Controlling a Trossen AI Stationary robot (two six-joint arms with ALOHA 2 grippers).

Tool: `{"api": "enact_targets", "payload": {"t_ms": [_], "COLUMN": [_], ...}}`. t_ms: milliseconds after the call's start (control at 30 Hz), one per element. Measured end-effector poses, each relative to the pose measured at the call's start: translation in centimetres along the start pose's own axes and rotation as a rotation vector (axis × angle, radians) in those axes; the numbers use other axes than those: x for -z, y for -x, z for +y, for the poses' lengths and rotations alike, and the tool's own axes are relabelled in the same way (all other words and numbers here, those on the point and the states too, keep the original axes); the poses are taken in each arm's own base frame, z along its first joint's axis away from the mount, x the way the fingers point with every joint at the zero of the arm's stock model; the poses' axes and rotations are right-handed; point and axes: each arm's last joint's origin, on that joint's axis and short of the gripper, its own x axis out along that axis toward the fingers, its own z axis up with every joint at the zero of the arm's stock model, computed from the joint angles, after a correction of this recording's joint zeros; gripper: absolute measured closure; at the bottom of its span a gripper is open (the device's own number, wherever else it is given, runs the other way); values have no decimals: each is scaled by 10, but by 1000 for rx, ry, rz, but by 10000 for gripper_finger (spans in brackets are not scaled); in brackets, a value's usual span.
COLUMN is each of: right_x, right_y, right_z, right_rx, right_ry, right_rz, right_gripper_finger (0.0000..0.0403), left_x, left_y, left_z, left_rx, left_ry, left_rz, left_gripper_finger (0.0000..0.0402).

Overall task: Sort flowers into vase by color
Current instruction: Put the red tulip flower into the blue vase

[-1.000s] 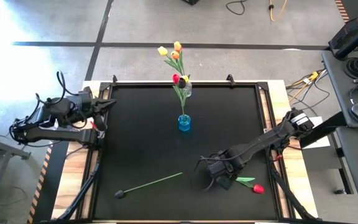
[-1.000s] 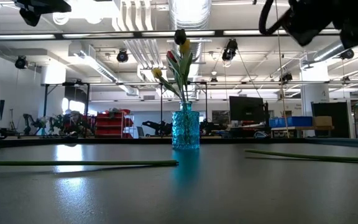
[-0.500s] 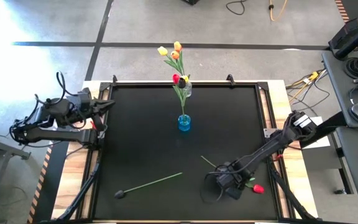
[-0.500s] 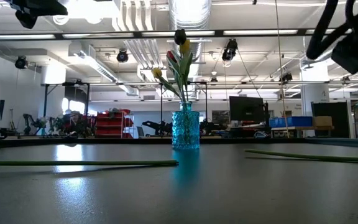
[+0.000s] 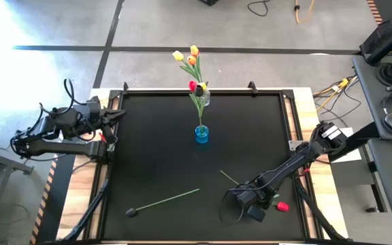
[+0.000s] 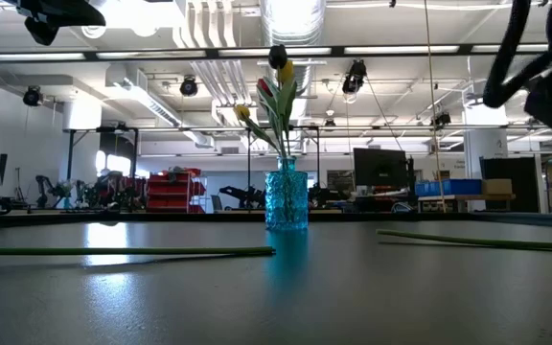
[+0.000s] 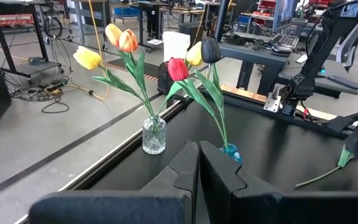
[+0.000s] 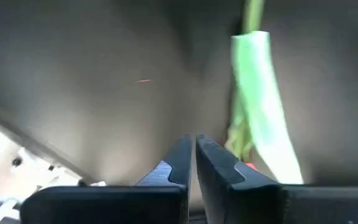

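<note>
— Flowers first: where do they lie or stand?

— From above, a dark-headed flower lies loose on the black table, near its front edge. A red flower lies at the front right, and its stem passes under the right hand. A blue vase stands in the middle of the table and a clear vase at the far edge.

— What does the left wrist view add?

— It shows which heads go with which vase. The clear vase holds two yellow heads and an orange one; the blue vase holds a red, a yellow and a dark head. The fingers of the left hand are pressed together on nothing, at the left edge of the table.

— And the right wrist view?

— Its fingers are together with nothing between them; the green stem and leaf lie just beside them. The low view shows both stems flat on the table.

— What differs from one second ago?

— The right hand has moved toward the front of the table and its fingers have closed. The flowers have not moved.
</note>
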Motion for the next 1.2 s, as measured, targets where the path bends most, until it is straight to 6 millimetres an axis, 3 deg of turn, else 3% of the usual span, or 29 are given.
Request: {"api": "enact_targets", "payload": {"t_ms": [167,367,600,767,1067,1200], "right_x": [2,3,-12,-26,-37,-34], "right_y": [21,67,106,102,62,43], "right_z": [13,28,31,24,34,37], "right_rx": [-17,-13,-22,42,168,224], "right_ry": [17,57,93,53,145,160], "right_rz": [-25,-110,-294,-315,-221,-176], "right_gripper_finger": [393,394,394,382,267,243], "left_x": [0,0,0,0,0,-3], "left_y": [-3,-6,-9,-8,-7,-5], "left_z": [-1,-3,-4,-4,-5,-4], "left_rx": [-3,-5,-6,3,29,31], "left_ry": [-12,-32,-34,-31,-23,-26], "left_rz": [11,24,34,34,37,30], "left_gripper_finger": [401,401,401,401,402,402]}}
